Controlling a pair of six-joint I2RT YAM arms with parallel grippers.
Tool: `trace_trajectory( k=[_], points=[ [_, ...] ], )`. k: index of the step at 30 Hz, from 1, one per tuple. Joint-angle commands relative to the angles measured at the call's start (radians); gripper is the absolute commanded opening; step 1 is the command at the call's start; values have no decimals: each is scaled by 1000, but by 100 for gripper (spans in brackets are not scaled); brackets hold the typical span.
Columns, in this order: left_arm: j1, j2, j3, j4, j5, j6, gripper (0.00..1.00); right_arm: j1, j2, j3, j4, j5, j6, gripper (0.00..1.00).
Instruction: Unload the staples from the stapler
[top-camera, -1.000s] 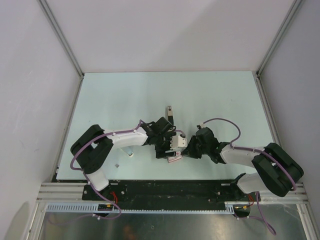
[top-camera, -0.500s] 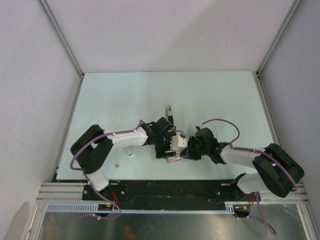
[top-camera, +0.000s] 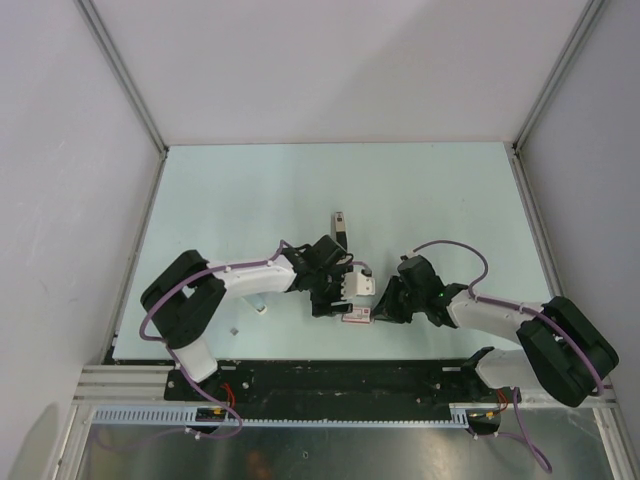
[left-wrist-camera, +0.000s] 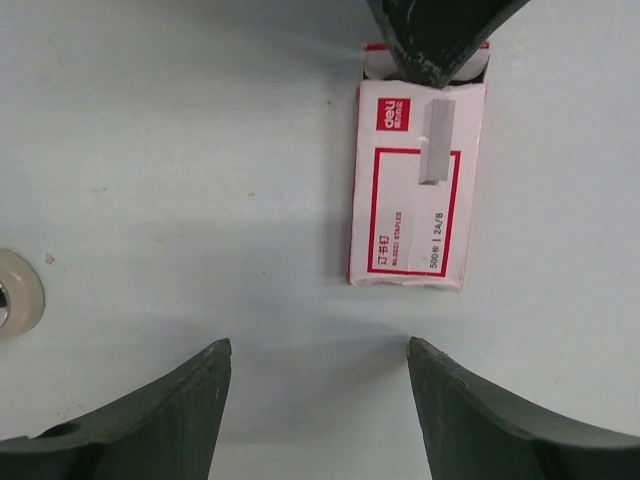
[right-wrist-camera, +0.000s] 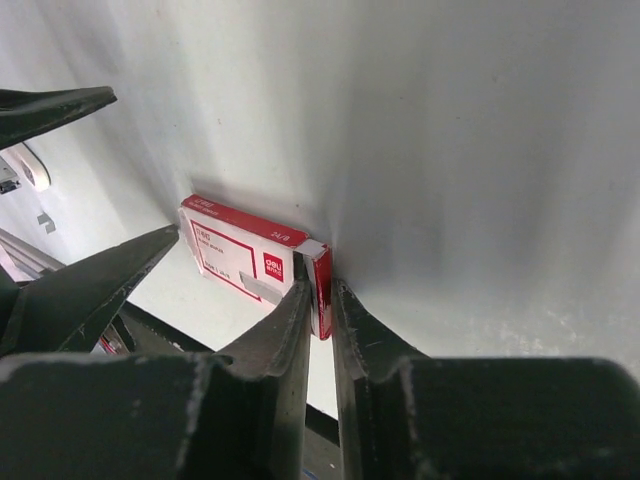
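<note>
The stapler, slim and black with a silvery strip, lies on the table just beyond my left wrist, untouched; it shows only in the top view. My left gripper is open and empty, its fingers spread just short of a pinkish staple box. My right gripper is shut on the red end flap of that box, which lies flat on the table. The right gripper's tips show at the top of the left wrist view.
A short pale block and a tiny dark bit lie on the table on the near side of the left forearm. A white round object sits at the left edge of the left wrist view. The table's near edge is close in front of the box.
My right gripper has shifted slightly to the right, and the staple box has moved a little right with it. The left arm has hardly moved.
</note>
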Motion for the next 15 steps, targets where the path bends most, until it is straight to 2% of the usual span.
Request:
trace_trajectory(
  k=[1, 4, 9, 15],
  points=[
    [-6, -56, 15, 12, -37, 24, 76, -6, -6, 0, -82, 47, -37, 18],
    [-7, -77, 23, -3, -30, 20, 76, -4, 2, -3, -62, 34, -38, 20],
    [-7, -113, 45, -26, 34, -7, 76, -1, 8, -19, -10, 3, -29, 37],
    [-30, -48, 79, -33, 59, -19, 75, -3, -5, -35, 33, -24, -15, 50]
  ],
)
